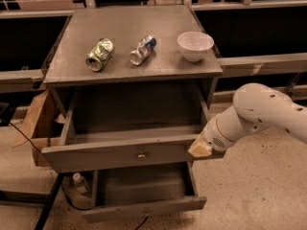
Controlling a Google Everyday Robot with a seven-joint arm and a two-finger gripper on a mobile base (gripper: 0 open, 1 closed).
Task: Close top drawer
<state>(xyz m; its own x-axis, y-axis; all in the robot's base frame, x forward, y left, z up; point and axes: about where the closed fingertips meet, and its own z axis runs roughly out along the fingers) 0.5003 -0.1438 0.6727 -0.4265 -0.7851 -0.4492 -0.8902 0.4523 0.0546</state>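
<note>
The top drawer (120,155) is a deep grey box with a tall flat front panel and a small brass knob (141,155). It stands pulled out of the grey cabinet (76,68) and looks empty inside. My gripper (200,149) comes in from the right on a white arm. It rests against the right end of the drawer's front panel.
A crushed green can (100,54), a crushed blue-and-silver can (142,50) and a white bowl (195,45) sit on the cabinet top. A lower grey drawer (144,205) is also pulled out. A cardboard box (36,123), a bottle (79,182) and cables lie at the left on the floor.
</note>
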